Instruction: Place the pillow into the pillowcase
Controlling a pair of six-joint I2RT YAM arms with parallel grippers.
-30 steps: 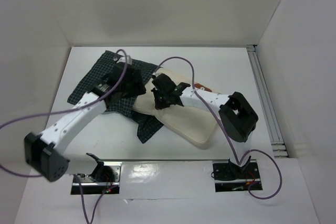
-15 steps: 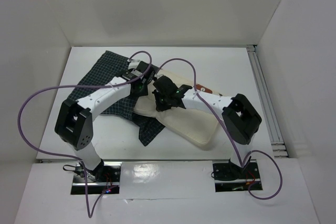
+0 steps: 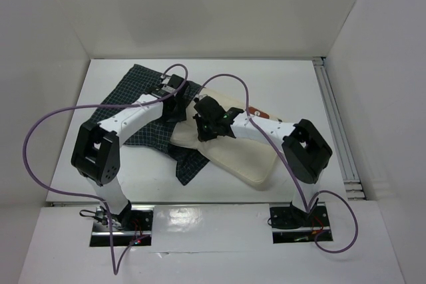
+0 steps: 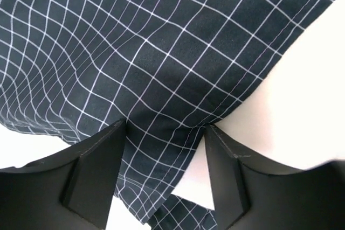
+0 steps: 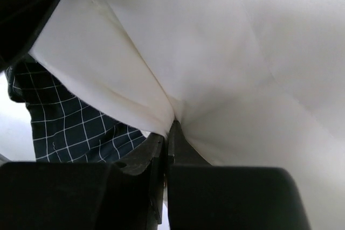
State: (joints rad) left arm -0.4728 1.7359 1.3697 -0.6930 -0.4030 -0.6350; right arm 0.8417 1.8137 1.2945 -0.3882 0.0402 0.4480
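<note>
With the pillow (image 3: 243,157) outside the pillowcase (image 3: 126,94), which lies at the pillow's left end, the right pincer (image 5: 168,127) is clamped on a pinch of pillow while the left pincer (image 4: 164,127) straddles the pillowcase hem wide apart, gripping nothing; opening the mouth seems in hand, and next it should close on that hem.

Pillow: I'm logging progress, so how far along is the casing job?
Done: little; the pillow lies mostly outside the pillowcase. In hand: right fingers pinch the pillow's cloth; left fingers stand open astride the case's hem. Left: opening the case and sliding the pillow in.
</note>
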